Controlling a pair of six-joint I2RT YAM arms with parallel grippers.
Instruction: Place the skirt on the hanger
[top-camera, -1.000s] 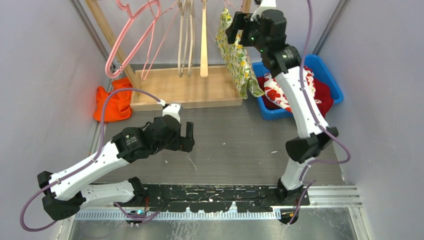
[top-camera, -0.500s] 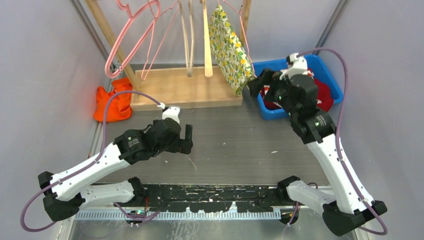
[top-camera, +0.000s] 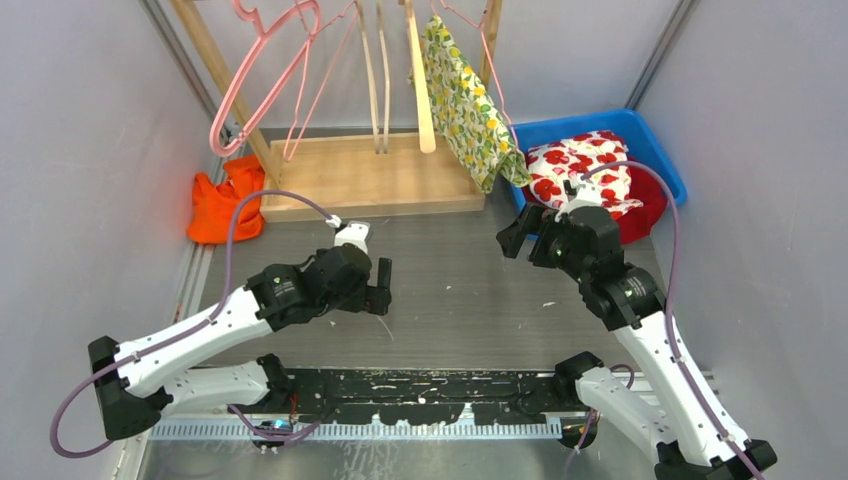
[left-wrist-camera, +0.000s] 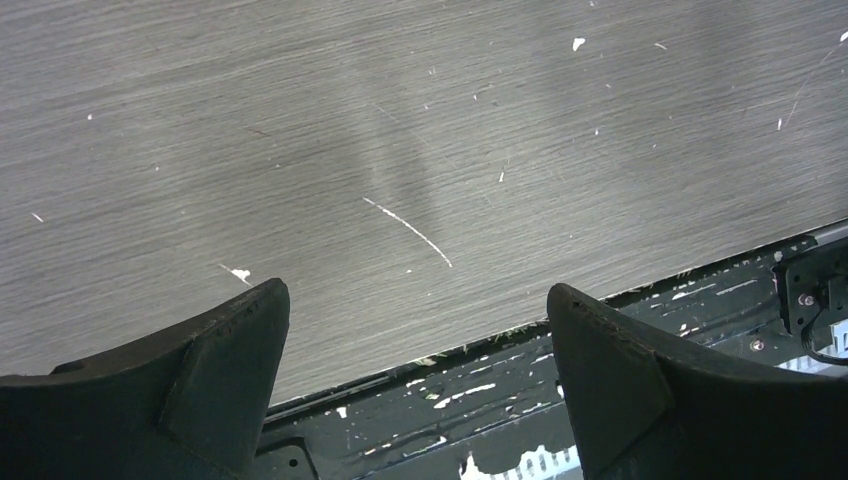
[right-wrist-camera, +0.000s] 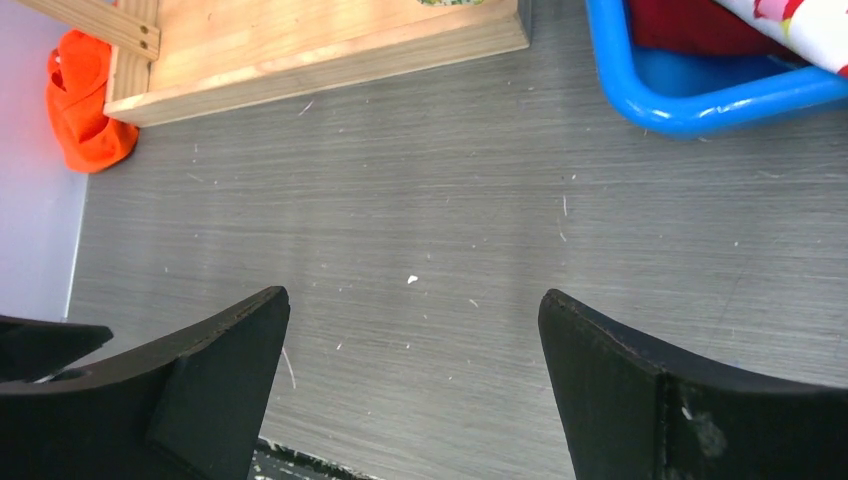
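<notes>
The skirt (top-camera: 465, 100), yellow-green with a lemon print, hangs from a pink hanger (top-camera: 490, 55) on the wooden rack at the back. Nothing touches it. My right gripper (top-camera: 520, 228) hovers high over the grey table in front of the blue bin, well below the skirt. In the right wrist view this gripper (right-wrist-camera: 412, 295) stands open with only bare table between its fingers. My left gripper (top-camera: 380, 290) hangs over the table's near middle, far from the rack. The left wrist view shows it (left-wrist-camera: 418, 290) open and empty above the table's front edge.
A blue bin (top-camera: 660, 150) at the back right holds a red poppy-print cloth (top-camera: 585, 165). An orange cloth (top-camera: 215, 205) lies by the left wall. The rack's wooden base (top-camera: 360, 180) carries more pink hangers (top-camera: 265, 70) and wooden hangers (top-camera: 420, 90).
The right arm came down from the top of the rack to well above the table, opening fully. The skirt stayed on the hanger and swung slightly. The left arm came down a little.
</notes>
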